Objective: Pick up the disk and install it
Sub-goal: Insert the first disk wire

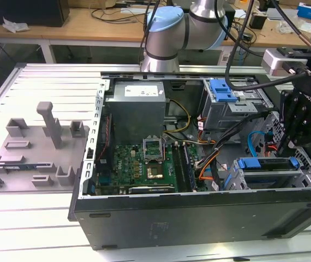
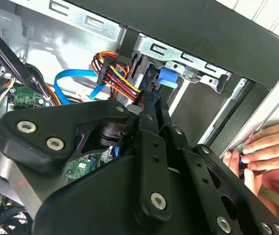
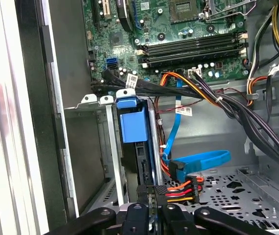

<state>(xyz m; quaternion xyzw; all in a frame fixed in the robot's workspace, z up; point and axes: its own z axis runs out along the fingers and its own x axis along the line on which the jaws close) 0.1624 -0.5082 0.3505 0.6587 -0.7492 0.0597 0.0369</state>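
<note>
disk: the disk point(image 1: 267, 164) sits on edge in a metal drive cage point(image 1: 243, 183), at the near corner of the computer case point(image 1: 199, 213) on the exterior view's right; its blue carrier point(image 3: 132, 125) faces up out of the cage.
pincer: the gripper point(image 3: 151, 190) has its jaws drawn narrow, almost together, with the tips just at the end of the disk. i cannot tell whether they touch or pinch it. in the exterior view it hangs over the disk's end toward the exterior view's right.
cables: a blue flat cable point(image 3: 198, 161) loops just beside the cage, and a plug with red, orange and yellow wires point(image 3: 181, 188) lies near the gripper's tips.
far cage: a second metal cage stands farther back, with a blue latch piece point(image 1: 222, 90) on top.
board: the green motherboard point(image 1: 139, 164) lies to the exterior view's left of the disk, and a grey power supply point(image 1: 138, 106) stands beyond it.
hand: a person's hand point(image 2: 267, 147) is over the white table, clear of the case.
outside the case: a grey fixture plate point(image 1: 35, 147) lies on the table at the exterior view's left.
</note>
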